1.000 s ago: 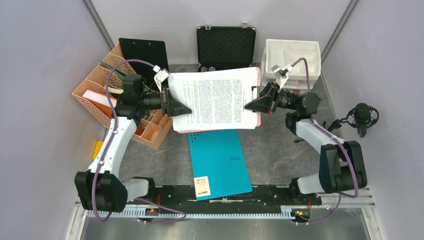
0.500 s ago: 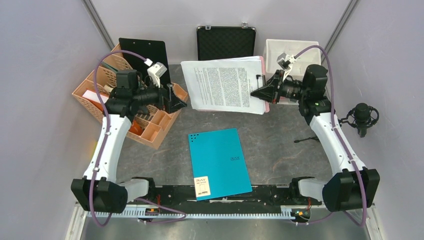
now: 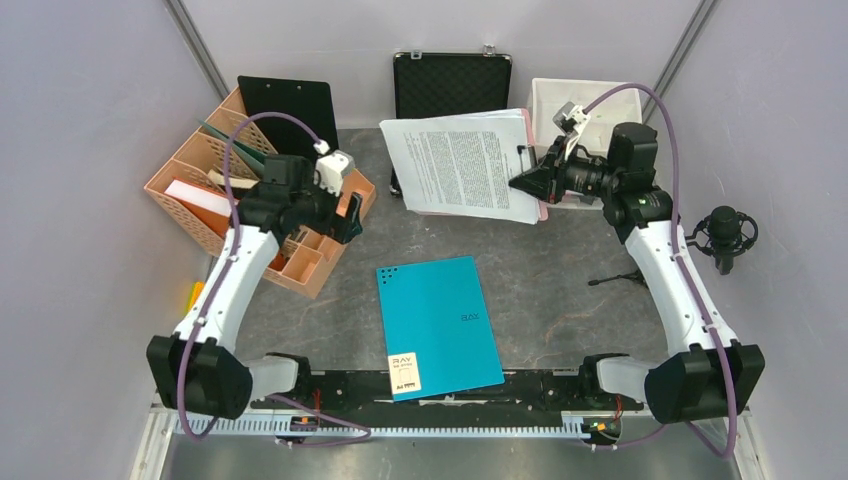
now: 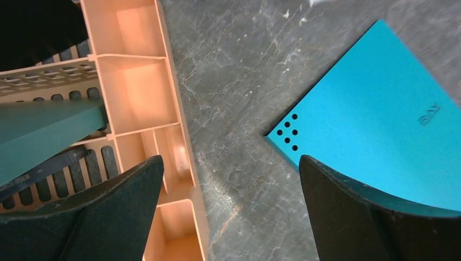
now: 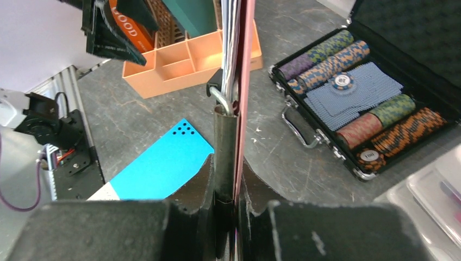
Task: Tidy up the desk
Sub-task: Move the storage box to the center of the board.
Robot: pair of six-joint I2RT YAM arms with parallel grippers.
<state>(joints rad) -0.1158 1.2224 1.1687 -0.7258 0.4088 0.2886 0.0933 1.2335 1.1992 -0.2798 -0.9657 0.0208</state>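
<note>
The right gripper [image 3: 522,183] pinches the clipboard [image 5: 246,81], whose papers [image 3: 465,165] hide the black case's [image 3: 451,85] base (from above); the left gripper [image 4: 229,163] gapes wide, empty, over the desk [image 3: 570,290].

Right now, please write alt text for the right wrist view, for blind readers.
The right pincer grips a pink clipboard of papers, edge-on. Behind, on the grey desk: an open case of poker chips, an orange organizer, a blue folder.
</note>
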